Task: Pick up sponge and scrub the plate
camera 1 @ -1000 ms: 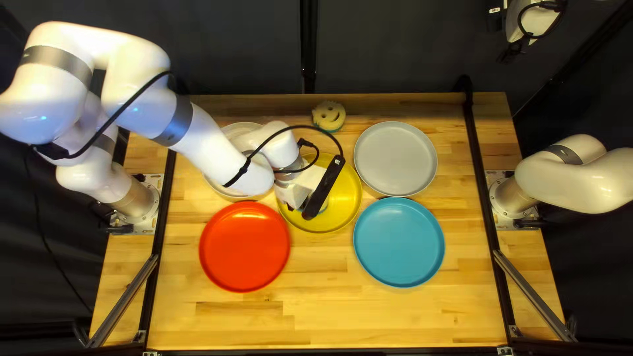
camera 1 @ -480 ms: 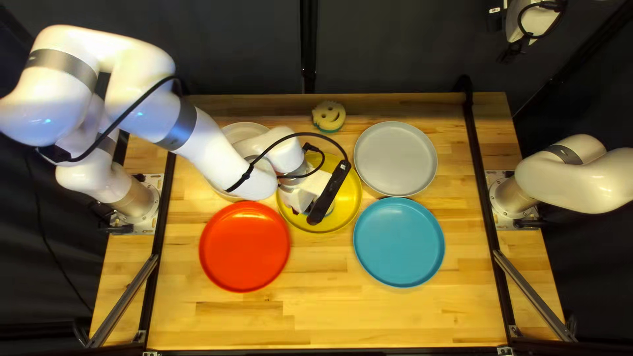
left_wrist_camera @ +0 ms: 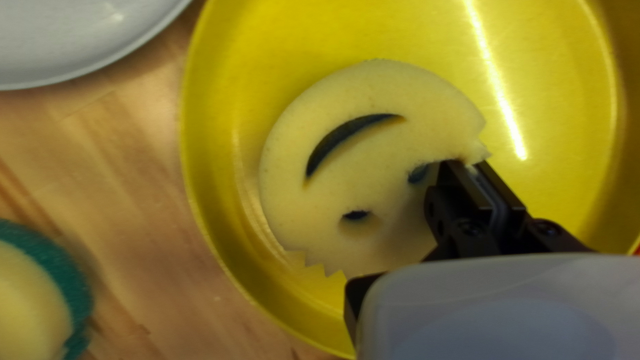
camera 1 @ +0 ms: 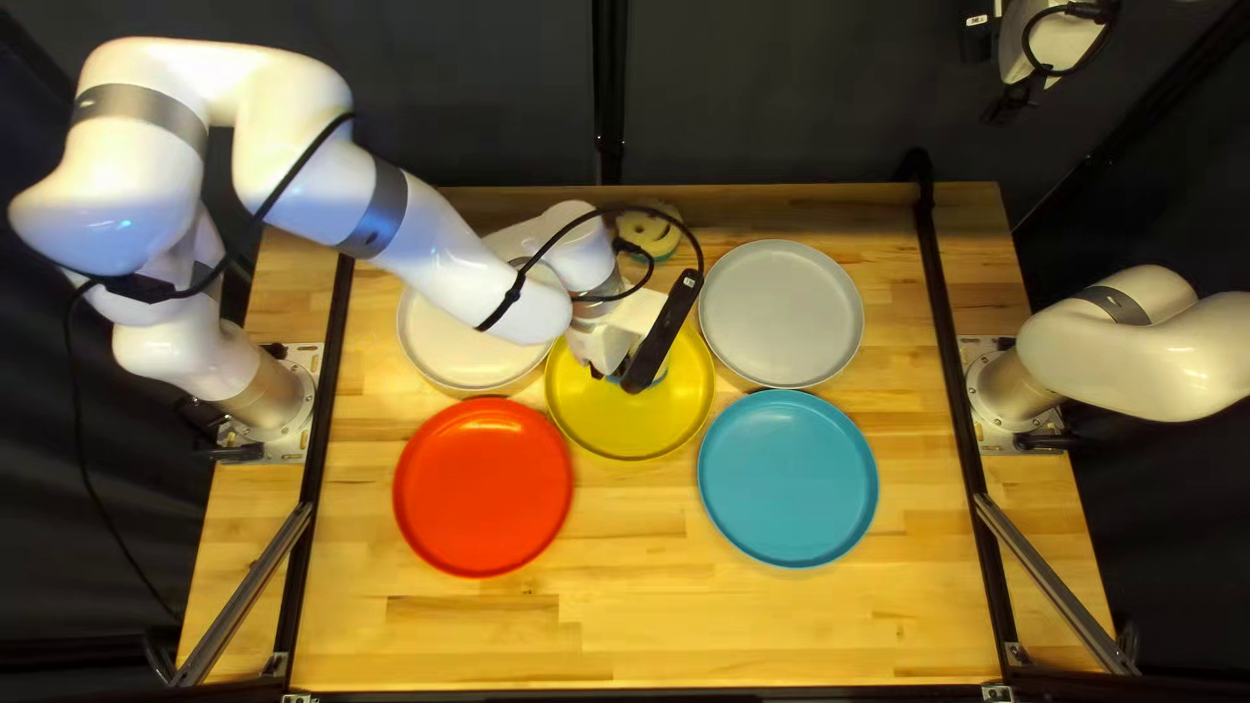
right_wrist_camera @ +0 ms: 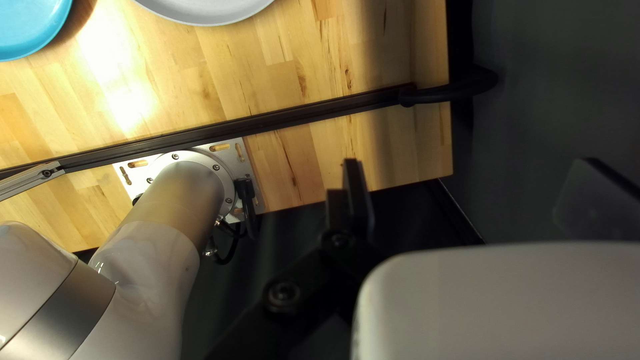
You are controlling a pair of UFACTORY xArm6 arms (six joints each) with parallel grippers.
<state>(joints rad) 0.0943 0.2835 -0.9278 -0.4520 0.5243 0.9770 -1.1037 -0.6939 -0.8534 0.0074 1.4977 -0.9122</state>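
A dark curtain (camera 1: 456, 78) hangs behind the far edge of the bench (camera 1: 625, 612). The left wrist view bares the sponge's (left_wrist_camera: 380, 147) face; the top left view shows only a bluish sliver beneath the left end effector (camera 1: 625, 341). The right wrist view shows the right end effector (camera 1: 1011, 104), beyond the bench's far right corner, released, fingers well apart.

Compared with the earlier frame, the left end effector is nearer the far edge, uncovering more of the yellow plate (camera 1: 625, 436) and partly hiding the other sponge (camera 1: 647, 234).

The gripped sponge is round and pale yellow, with crescent mouth, two eye holes and jagged rim. It sits inside the yellow plate, clenched near one eye.
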